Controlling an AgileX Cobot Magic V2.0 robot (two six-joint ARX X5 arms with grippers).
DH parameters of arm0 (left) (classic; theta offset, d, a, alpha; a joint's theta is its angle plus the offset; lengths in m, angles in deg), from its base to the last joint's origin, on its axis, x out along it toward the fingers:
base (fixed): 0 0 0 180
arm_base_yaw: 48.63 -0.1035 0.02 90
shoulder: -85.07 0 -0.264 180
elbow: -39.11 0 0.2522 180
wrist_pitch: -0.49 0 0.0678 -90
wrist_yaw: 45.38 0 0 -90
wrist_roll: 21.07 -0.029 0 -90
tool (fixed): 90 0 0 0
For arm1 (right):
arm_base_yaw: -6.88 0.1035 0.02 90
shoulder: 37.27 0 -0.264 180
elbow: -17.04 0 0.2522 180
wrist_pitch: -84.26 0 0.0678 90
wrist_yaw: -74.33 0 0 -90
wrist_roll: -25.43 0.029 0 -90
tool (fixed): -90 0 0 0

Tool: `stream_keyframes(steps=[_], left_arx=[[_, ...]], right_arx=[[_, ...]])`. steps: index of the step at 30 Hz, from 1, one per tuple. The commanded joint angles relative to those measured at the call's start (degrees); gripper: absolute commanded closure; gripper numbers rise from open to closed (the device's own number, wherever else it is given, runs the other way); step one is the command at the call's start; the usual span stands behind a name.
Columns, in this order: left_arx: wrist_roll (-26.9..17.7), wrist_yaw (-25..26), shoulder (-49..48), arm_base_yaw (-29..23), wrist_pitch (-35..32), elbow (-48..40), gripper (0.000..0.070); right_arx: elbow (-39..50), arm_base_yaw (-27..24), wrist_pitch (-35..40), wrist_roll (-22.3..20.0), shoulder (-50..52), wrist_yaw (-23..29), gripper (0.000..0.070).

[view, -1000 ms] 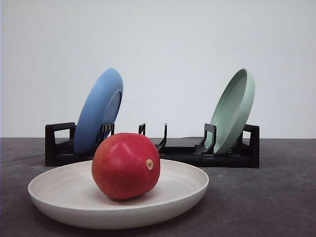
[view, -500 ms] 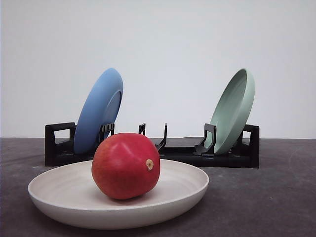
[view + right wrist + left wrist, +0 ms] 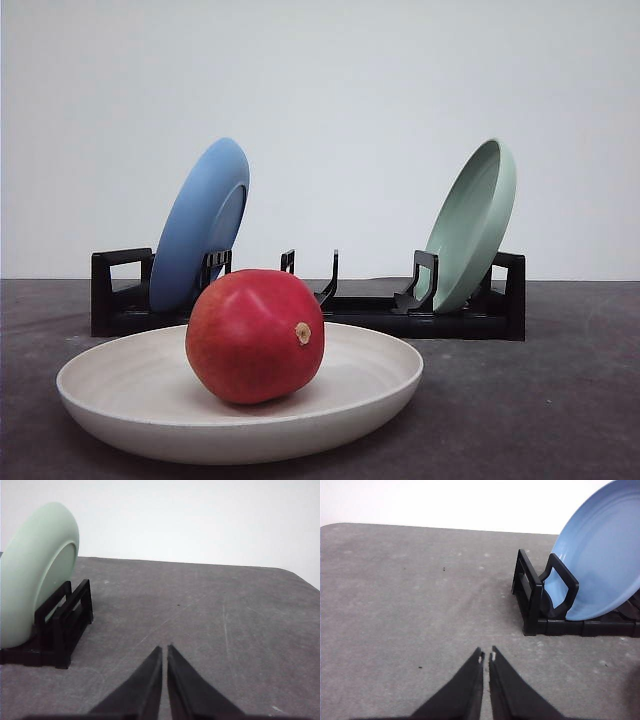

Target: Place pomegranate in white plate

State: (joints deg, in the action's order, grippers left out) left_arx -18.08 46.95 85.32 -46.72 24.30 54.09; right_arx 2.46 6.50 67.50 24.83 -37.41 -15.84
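Note:
The red pomegranate [image 3: 254, 336] rests inside the white plate [image 3: 120, 395], a little right of the plate's middle, its tan stem nub facing right. The plate lies flat on the dark table near the front. My left gripper [image 3: 486, 656] is shut with nothing between its fingers, hovering over bare table beside the rack's left end. Over bare table off the rack's right end, my right gripper [image 3: 164, 649] is likewise shut and holds nothing.
A black dish rack [image 3: 360, 305] stands behind the white plate. A blue plate [image 3: 200, 222] [image 3: 600, 565] leans in its left end and a pale green plate [image 3: 470, 222] [image 3: 35, 570] in its right end. The middle slots hold nothing.

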Motion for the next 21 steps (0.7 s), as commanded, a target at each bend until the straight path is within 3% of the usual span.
stream_keyframes(steps=[1,21], left_arx=[[-0.42,-0.04,-0.02,0.02,-0.74,-0.52,0.0700],[-0.42,-0.04,-0.02,0.02,-0.74,-0.52,0.0700]], right_arx=[[0.22,-0.02,0.46,0.61,-0.07,0.20,0.0688],[0.22,-0.02,0.46,0.61,-0.07,0.20,0.0688]])
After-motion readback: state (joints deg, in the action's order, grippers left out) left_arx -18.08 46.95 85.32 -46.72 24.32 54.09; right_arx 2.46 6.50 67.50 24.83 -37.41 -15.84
